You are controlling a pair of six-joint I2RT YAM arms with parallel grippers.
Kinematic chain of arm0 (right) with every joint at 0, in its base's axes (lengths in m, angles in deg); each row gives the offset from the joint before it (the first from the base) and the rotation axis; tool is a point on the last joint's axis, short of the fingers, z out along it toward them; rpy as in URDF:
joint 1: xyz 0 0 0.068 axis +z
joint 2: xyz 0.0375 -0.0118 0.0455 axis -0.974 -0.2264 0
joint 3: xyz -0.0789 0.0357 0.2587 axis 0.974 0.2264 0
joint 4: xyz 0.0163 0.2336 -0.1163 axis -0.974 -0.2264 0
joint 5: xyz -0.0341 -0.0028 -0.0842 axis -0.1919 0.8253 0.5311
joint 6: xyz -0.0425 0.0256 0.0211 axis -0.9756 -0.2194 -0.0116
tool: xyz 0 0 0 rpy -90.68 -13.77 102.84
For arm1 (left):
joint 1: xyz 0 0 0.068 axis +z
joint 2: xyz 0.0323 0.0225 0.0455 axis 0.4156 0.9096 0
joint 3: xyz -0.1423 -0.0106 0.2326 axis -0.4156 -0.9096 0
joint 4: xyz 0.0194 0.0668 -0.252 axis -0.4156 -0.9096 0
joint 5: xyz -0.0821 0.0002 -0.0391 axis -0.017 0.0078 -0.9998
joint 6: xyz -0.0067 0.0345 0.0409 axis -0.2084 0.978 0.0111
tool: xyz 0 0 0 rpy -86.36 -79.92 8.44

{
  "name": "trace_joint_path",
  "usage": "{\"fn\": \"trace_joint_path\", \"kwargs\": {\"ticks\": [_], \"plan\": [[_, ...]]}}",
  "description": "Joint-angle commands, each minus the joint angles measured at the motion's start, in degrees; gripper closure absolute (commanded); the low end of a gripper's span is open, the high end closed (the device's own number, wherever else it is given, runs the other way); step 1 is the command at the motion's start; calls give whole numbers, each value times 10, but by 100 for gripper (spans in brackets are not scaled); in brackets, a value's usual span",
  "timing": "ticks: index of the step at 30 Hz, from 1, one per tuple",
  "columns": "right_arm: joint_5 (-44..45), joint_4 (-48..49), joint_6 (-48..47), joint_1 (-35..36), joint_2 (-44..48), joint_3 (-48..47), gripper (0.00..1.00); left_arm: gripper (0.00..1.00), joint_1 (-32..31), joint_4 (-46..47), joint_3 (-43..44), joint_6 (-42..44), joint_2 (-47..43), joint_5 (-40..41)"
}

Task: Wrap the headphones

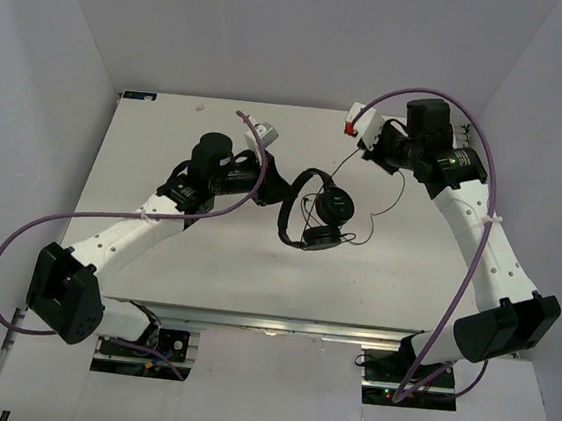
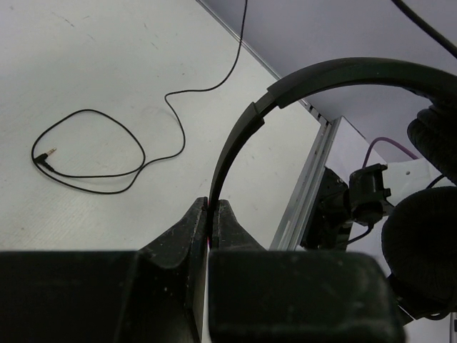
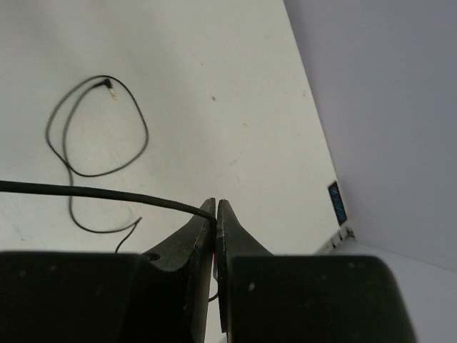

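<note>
The black headphones [image 1: 313, 212] hang above the middle of the white table [image 1: 168, 138], earcups low and headband arching up to the left. My left gripper [image 1: 276, 183] is shut on the thin headband [image 2: 300, 82], which is pinched at the fingertips [image 2: 212, 209]; the padded earcups [image 2: 423, 264] hang at the right of that view. My right gripper [image 1: 357, 153], at the back right, is shut on the thin black cord [image 3: 86, 191], which enters between its tips [image 3: 216, 207]. The rest of the cord lies on the table in a loop [image 2: 93, 153] ending in the plug [image 3: 107, 86].
White walls close in the table on three sides. An aluminium rail [image 2: 307, 193] runs along the table's edge, with a black arm base [image 2: 360, 204] beyond it. Thick purple cables [image 1: 16, 243] loop off both arms.
</note>
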State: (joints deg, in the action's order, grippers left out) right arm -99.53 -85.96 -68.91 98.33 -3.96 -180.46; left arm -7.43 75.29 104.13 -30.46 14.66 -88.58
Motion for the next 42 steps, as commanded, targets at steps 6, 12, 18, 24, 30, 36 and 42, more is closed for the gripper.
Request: {"fn": "trace_joint_path", "kwargs": {"ticks": [6, 12, 18, 24, 30, 36, 42], "plan": [[-383, 28, 108, -45, 7, 68, 92, 100, 1, 1, 55, -66, -37, -19], [-523, 183, 221, -46, 18, 167, 92, 100, 1, -90, 137, -81, -38, 54], [-569, 359, 320, -46, 19, 255, 89, 100, 1, -220, 229, -89, -21, 158], [-607, 647, 528, -46, 26, 350, 75, 100, 1, -286, 271, -102, -10, 225], [-614, 796, 626, -38, -9, 374, 66, 100, 1, -305, 310, -114, 1, 208], [-617, 929, 713, -26, -57, 393, 62, 100, 1, -333, 348, -118, 2, 216], [-628, 1102, 809, -2, -103, 441, 59, 100, 1, -338, 387, -132, 3, 238]]}}
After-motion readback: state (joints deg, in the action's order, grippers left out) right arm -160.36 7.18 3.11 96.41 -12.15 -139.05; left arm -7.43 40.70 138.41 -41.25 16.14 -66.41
